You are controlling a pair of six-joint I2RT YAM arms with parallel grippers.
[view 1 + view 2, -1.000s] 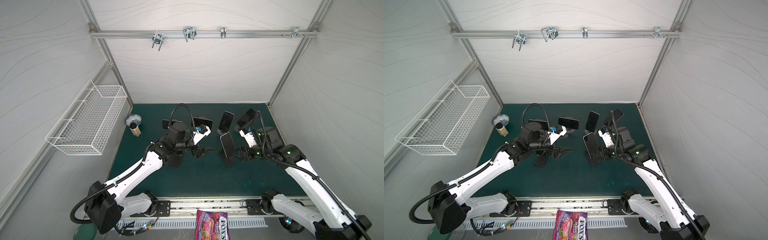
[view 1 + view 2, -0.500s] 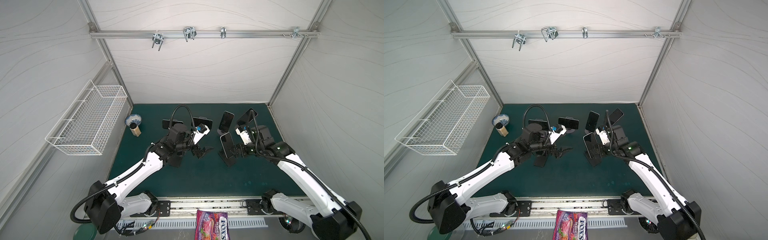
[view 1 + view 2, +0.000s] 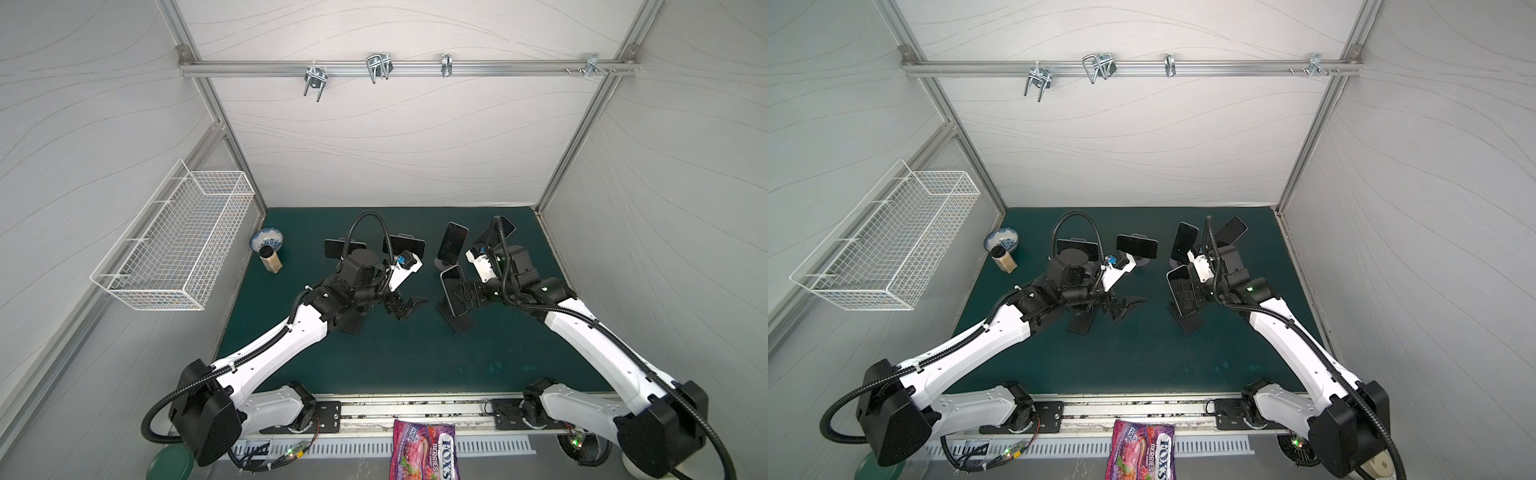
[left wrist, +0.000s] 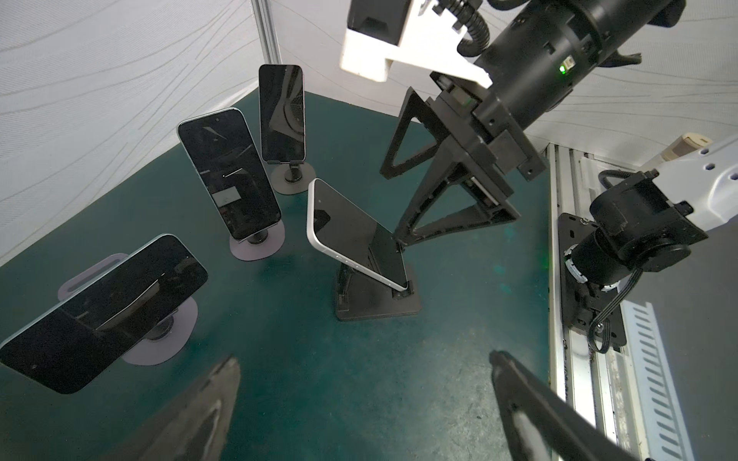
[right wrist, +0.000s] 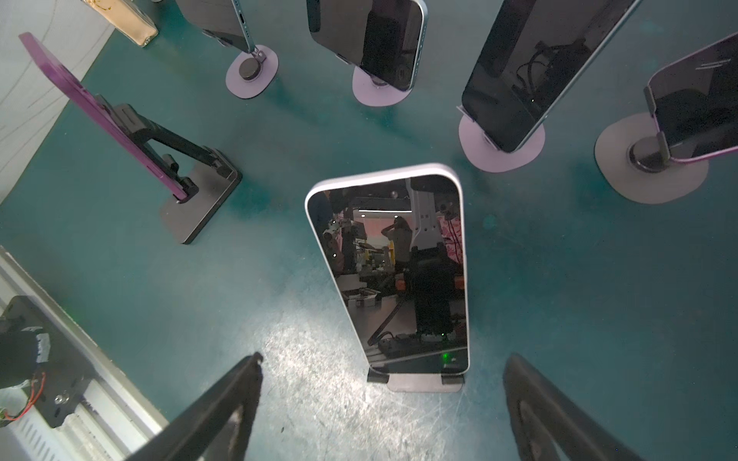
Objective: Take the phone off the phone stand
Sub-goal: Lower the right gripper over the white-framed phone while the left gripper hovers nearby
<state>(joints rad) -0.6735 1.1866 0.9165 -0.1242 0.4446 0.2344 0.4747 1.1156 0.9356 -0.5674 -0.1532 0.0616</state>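
Note:
A white-edged phone (image 3: pixel 452 290) (image 5: pixel 393 259) leans upright on a black phone stand (image 3: pixel 462 323) (image 4: pixel 375 299) in the middle of the green mat. My right gripper (image 3: pixel 467 293) (image 5: pixel 383 359) is open, with the phone's lower end standing between its spread fingers (image 5: pixel 239 383) and just ahead of them. In the left wrist view one right fingertip (image 4: pixel 401 238) lies close beside the phone's screen (image 4: pixel 351 231). My left gripper (image 3: pixel 409 305) (image 4: pixel 365 357) hangs open and empty over bare mat, left of the stand.
Other phones stand on round stands behind (image 3: pixel 451 245) (image 3: pixel 405 246) (image 3: pixel 338 249) (image 3: pixel 494 230). A purple phone (image 5: pixel 92 107) rests on a second black stand (image 5: pixel 199 191) under the left arm. A bowl (image 3: pixel 268 239), a jar (image 3: pixel 271 261) and a wire basket (image 3: pixel 178 245) are at the left.
Both grippers have stayed about as wide open. The right gripper has moved in towards the white-edged phone. The left arm has barely shifted.

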